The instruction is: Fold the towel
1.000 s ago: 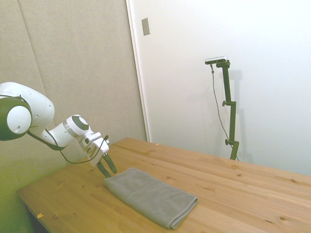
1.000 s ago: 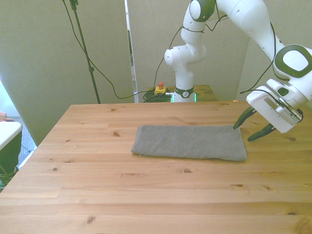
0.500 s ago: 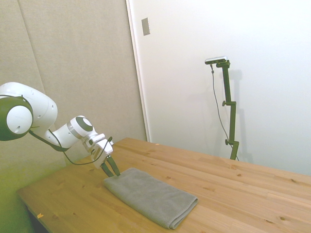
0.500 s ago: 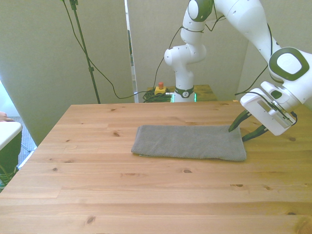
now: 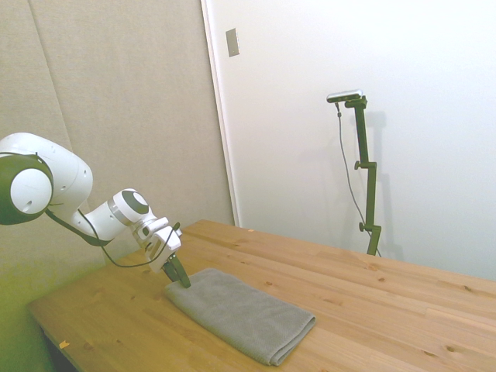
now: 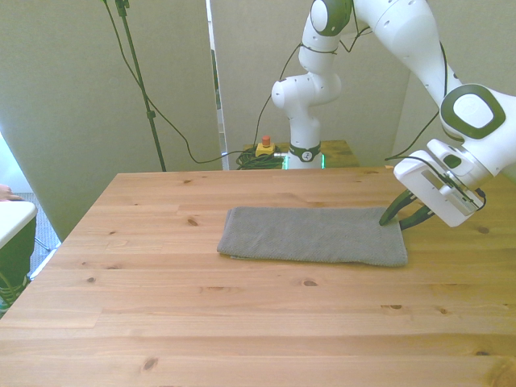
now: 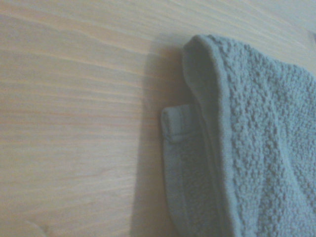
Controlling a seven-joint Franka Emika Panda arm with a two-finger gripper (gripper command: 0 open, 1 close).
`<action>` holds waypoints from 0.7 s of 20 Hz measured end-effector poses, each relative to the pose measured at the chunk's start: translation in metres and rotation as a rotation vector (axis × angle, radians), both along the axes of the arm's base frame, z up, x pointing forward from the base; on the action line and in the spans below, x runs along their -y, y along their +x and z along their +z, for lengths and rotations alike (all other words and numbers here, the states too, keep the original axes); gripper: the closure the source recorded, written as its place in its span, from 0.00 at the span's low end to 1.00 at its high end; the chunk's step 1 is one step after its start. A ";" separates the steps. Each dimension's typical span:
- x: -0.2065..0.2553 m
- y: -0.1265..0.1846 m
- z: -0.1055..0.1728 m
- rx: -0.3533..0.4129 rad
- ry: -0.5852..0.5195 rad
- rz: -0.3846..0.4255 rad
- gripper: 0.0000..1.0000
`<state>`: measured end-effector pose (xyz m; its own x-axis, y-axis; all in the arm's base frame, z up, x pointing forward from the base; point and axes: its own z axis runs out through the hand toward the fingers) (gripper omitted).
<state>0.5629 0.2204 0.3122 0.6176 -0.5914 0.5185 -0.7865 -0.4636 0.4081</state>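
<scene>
The grey towel [image 5: 240,314] [image 6: 310,235] lies flat on the wooden table [image 6: 242,322] as a long folded rectangle. My gripper [image 5: 184,284] [image 6: 393,223] is tilted down at the towel's far corner on the front view's right, its dark fingers half open on that corner. The wrist view shows this corner of the towel [image 7: 256,148] from close by, with layered hems resting on the wood. The cloth still lies on the table, not lifted.
Bare wood [image 5: 372,310] surrounds the towel on all sides. A yellow box with a red button [image 6: 264,147] and cables sit behind the table's far edge. A white object [image 6: 12,222] stands off the table at the front view's left.
My gripper has come down and in toward the towel's corner, and its fingers have narrowed from wide open to half open. The towel has not moved.
</scene>
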 end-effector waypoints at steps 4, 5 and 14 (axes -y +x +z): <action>-0.001 -0.003 -0.002 0.006 0.014 0.015 1.00; -0.001 -0.005 -0.001 0.006 0.017 0.021 1.00; 0.016 -0.030 0.049 0.046 0.119 0.043 1.00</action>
